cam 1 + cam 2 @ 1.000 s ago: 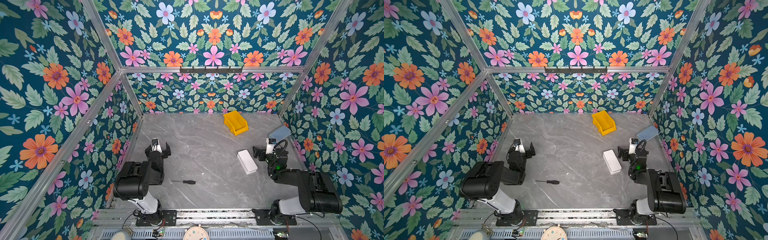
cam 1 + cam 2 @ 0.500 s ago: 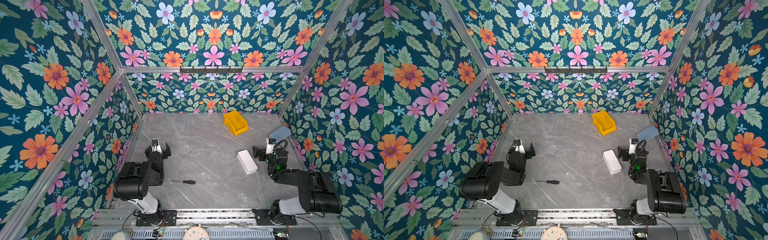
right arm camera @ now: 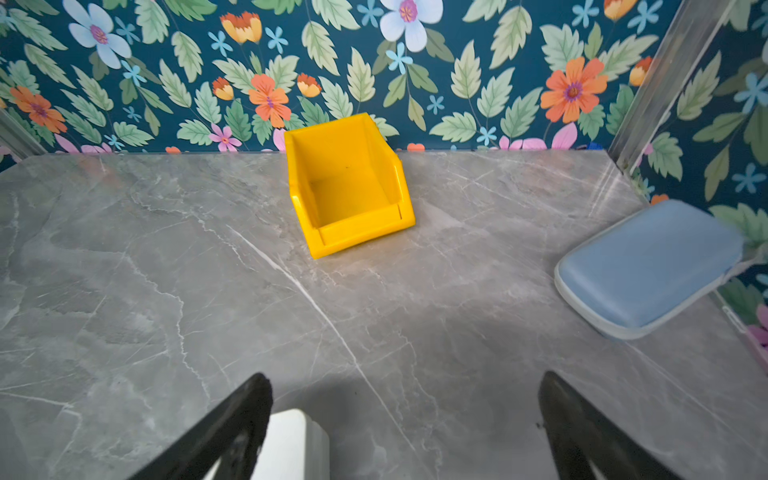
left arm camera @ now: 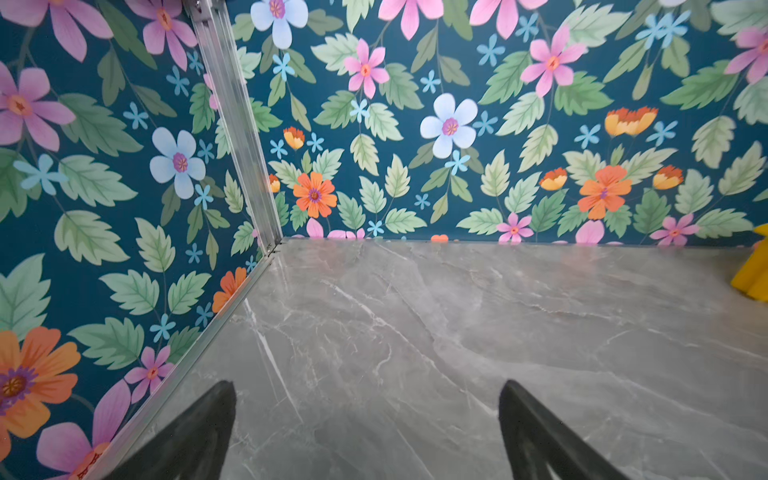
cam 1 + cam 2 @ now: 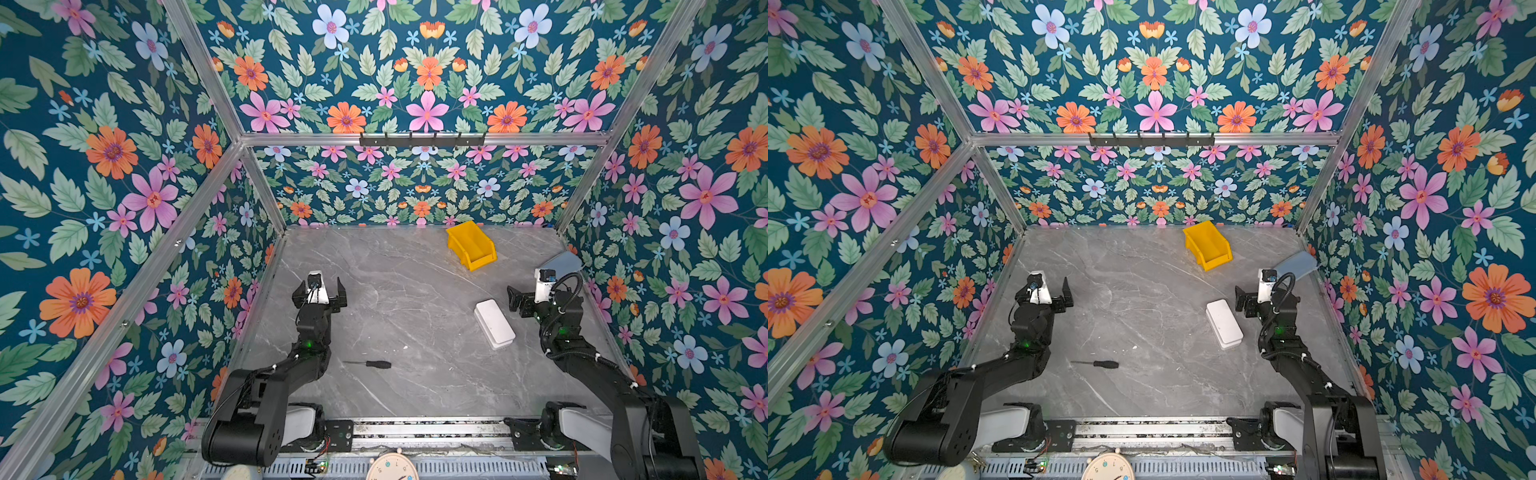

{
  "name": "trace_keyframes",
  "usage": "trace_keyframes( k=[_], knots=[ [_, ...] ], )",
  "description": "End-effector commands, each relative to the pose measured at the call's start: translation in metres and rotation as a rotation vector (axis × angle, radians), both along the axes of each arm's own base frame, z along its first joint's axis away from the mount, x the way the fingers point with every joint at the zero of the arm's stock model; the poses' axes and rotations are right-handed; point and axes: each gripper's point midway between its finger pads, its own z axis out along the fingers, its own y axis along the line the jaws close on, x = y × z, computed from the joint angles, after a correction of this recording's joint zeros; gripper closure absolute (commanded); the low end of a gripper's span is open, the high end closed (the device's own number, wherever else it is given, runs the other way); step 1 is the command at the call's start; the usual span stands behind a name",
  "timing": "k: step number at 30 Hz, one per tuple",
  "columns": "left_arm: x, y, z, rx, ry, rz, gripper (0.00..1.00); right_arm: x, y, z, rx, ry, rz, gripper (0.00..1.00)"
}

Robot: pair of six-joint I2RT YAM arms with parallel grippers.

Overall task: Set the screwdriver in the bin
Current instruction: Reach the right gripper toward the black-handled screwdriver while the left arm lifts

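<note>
The screwdriver (image 5: 370,364) (image 5: 1100,364), slim with a black handle, lies flat on the grey marble floor near the front, beside the left arm's forearm. The yellow bin (image 5: 471,245) (image 5: 1208,245) (image 3: 349,187) stands empty by the back wall, its low front facing the arms; its edge (image 4: 754,274) shows in the left wrist view. My left gripper (image 5: 319,291) (image 5: 1044,291) (image 4: 368,386) is open over bare floor, well behind the screwdriver. My right gripper (image 5: 539,291) (image 5: 1264,291) (image 3: 404,377) is open, holding nothing, pointing towards the bin.
A flat white box (image 5: 494,324) (image 5: 1224,323) (image 3: 291,440) lies just left of the right gripper. A grey-blue rounded pad (image 5: 561,264) (image 5: 1296,264) (image 3: 648,266) leans against the right wall. Floral walls enclose the floor on three sides.
</note>
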Motion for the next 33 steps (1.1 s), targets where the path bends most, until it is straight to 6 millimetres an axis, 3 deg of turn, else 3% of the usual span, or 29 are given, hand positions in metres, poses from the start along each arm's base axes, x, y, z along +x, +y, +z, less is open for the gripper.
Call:
trace_keyframes(
  k=[1,7,13,21,26,33],
  knots=[
    [-0.003,-0.019,0.003,0.014,0.055,-0.005,0.00,-0.005,0.013,-0.001,-0.084,0.043,0.038,0.01],
    [-0.016,-0.064,0.013,-0.080,0.128,-0.058,0.00,-0.015,0.062,0.019,-0.123,0.037,0.193,0.01],
    [-0.038,-0.086,0.008,-0.114,0.235,-0.088,0.00,-0.038,0.124,0.026,-0.150,0.055,0.412,0.01],
    [-0.059,-0.084,0.004,-0.156,0.355,-0.096,0.00,-0.068,0.203,0.021,-0.173,0.074,0.670,0.01],
    [-0.067,-0.075,-0.013,-0.198,0.427,-0.043,0.00,-0.089,0.264,0.005,-0.211,0.092,0.864,0.01],
    [-0.070,-0.069,-0.021,-0.207,0.480,-0.048,0.00,-0.120,0.332,-0.022,-0.274,0.114,1.058,0.01]
  ],
)
